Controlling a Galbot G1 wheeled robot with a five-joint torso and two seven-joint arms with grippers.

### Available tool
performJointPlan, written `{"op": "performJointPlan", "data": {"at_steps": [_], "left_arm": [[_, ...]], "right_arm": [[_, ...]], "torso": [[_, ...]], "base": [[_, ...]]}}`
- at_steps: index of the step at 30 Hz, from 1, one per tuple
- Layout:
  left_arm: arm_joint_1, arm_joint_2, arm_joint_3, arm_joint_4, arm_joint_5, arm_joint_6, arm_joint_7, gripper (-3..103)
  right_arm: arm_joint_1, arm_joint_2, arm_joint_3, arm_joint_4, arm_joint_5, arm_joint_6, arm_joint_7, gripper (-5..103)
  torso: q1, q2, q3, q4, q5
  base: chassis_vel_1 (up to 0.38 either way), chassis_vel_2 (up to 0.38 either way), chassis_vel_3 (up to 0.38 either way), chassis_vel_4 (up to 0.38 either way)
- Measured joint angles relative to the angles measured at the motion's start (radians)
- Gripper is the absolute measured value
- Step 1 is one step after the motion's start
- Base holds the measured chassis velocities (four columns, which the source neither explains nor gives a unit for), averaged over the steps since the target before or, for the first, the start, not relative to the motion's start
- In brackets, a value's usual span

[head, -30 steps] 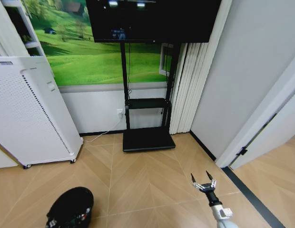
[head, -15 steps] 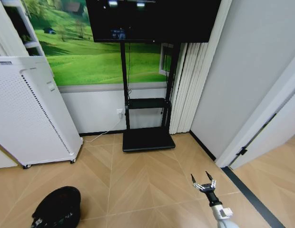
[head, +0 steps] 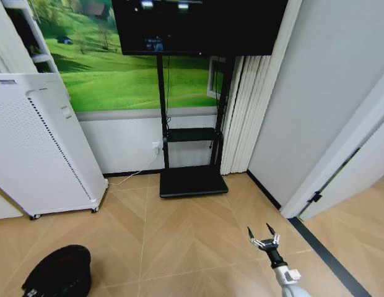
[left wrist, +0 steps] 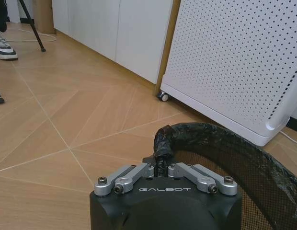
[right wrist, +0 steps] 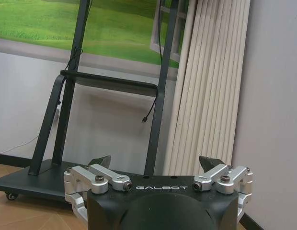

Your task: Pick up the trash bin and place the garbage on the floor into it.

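The bin [head: 57,271] sat at the lower left of my head view, over the wood floor [head: 192,229] near the white appliance [head: 40,142]. My left claw [left wrist: 160,173] was clenched on the bin's rim, fingers pinched over the black liner. I judged the pickup done and the garbage collection still ahead; no litter was to be seen on the floor. My right claw [head: 262,237] was released, fingers spread wide, holding nothing, low at the right.
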Motion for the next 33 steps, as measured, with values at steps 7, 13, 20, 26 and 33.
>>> {"op": "performJointPlan", "data": {"at_steps": [7, 13, 20, 26, 33], "left_arm": [[-0.001, -0.003, 0.000, 0.003, 0.005, 0.000, 0.001, 7], [0.001, -0.009, 0.002, -0.005, 0.008, -0.001, 0.007, 7], [0.013, -0.013, 0.002, -0.019, 0.008, -0.002, 0.010, 7], [0.019, -0.013, 0.001, -0.028, 0.008, -0.003, 0.010, 4], [0.018, -0.014, 0.002, -0.027, 0.008, -0.004, 0.010, 16]], "right_arm": [[0.002, -0.003, 0.000, -0.009, 0.001, 0.006, -0.003, 100], [0.005, -0.003, -0.002, -0.010, 0.001, 0.006, -0.005, 100], [0.008, -0.002, -0.004, -0.013, 0.000, 0.007, -0.013, 100], [0.009, -0.001, -0.005, -0.009, 0.000, 0.007, -0.015, 100], [0.006, -0.002, -0.002, -0.008, -0.001, 0.007, -0.016, 100]], "torso": [[0.000, 0.000, 0.000, 0.0000, 0.0001], [0.000, 0.000, 0.000, 0.0000, 0.0001], [0.000, 0.000, 0.000, 0.0000, 0.0000], [0.000, 0.000, 0.000, 0.0000, 0.0001], [0.000, 0.000, 0.000, 0.0000, 0.0003]], "base": [[0.000, 0.000, 0.000, 0.000], [0.000, 0.000, 0.000, 0.000], [0.000, 0.000, 0.000, 0.000], [0.000, 0.000, 0.000, 0.000], [0.000, 0.000, 0.000, 0.000]]}}
